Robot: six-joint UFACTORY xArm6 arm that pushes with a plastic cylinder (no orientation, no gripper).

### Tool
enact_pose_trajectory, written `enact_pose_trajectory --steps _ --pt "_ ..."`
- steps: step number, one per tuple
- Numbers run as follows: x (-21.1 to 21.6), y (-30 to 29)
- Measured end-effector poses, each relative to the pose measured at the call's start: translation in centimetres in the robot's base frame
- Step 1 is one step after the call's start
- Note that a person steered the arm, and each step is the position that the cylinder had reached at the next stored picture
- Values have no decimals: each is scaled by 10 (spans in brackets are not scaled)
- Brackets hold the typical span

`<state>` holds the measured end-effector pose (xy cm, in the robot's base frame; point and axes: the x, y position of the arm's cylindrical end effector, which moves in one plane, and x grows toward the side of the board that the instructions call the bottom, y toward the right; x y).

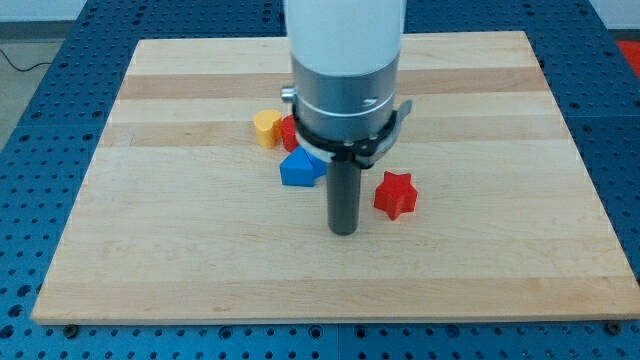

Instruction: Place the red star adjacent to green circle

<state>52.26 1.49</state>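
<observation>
The red star lies on the wooden board, right of centre. My tip rests on the board just left of the star and slightly lower, a small gap apart. A blue block sits up and left of my tip. A yellow block and a red block lie beyond it, the red one partly hidden by the arm. No green circle shows; the arm's body covers the board's upper middle.
The board lies on a blue perforated table. The arm's white and grey body hangs over the upper centre and hides what lies behind it.
</observation>
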Motion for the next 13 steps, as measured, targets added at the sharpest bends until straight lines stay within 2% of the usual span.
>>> enact_pose_trajectory --steps 3,4,5,6,8,9,10,11,13 --pt "-43 48" --pt "-27 36" --pt "-9 49" --pt "-9 88" --pt "-47 80" --pt "-33 79" --pt "-16 115" --pt "-31 159" --pt "-66 144"
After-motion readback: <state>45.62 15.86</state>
